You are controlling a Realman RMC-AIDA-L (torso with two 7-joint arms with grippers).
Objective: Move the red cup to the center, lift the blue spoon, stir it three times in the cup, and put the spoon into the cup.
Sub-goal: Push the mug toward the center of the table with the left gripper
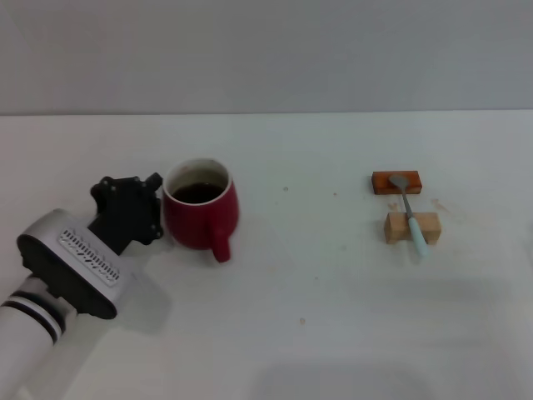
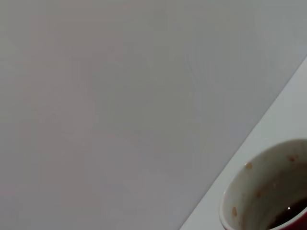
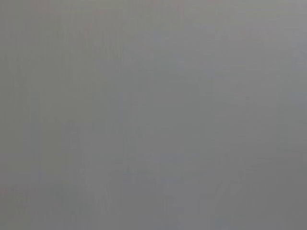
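One squat red cup with dark liquid sits toward the table's left edge; the left gripper is beside it, finger state unclear.

Head camera high, looking down over the bench, left wrist camera close beside the red cup, shared with the head view, right wrist view blank grey
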